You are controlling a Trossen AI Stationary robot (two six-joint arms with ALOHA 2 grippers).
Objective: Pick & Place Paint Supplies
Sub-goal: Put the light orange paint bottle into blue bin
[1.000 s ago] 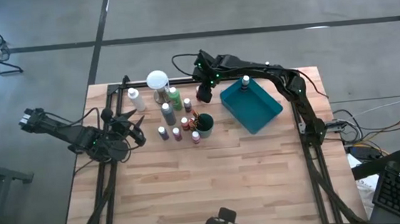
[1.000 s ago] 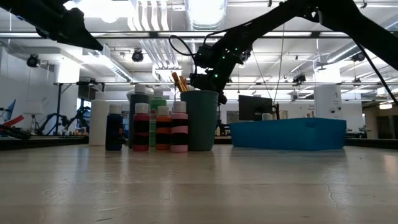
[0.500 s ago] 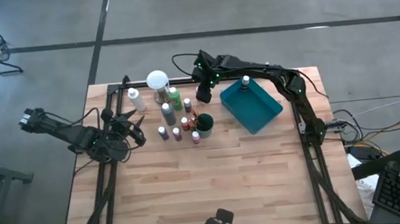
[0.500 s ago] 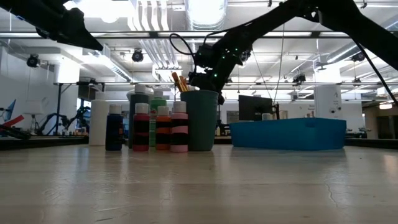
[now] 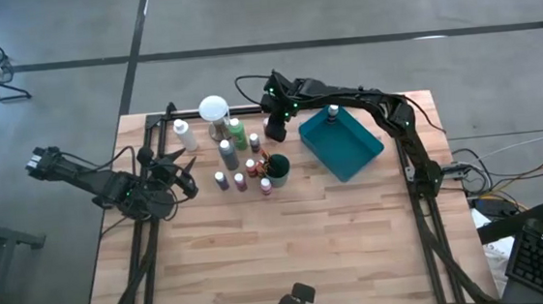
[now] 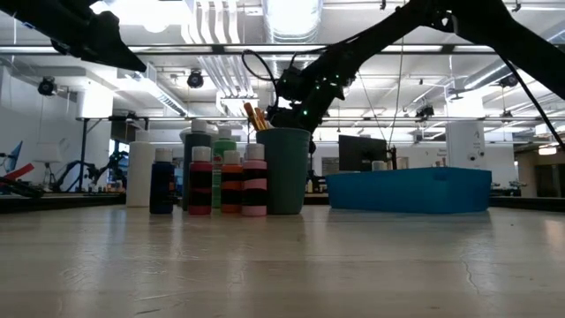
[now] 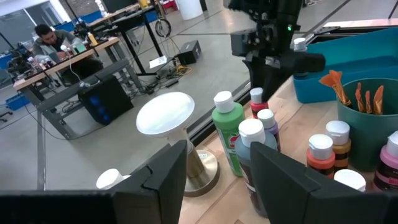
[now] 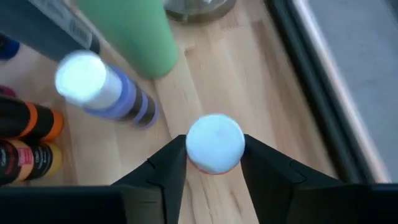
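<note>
table [image 5: 290,257], one tray [image 5: 352,150], two hands

Dark jointed arms; green lights; black cables

No legible text or numbers on anything in view.

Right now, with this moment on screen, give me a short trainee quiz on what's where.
1. True or false: the teal tray already holds one bottle.
2. The right claw is directly above: A) the tray, B) a small white-capped bottle, C) the tall green bottle.
3. Fill in: the brushes stand in a dark green ___.

Key: 1 true; 2 B; 3 cup.
</note>
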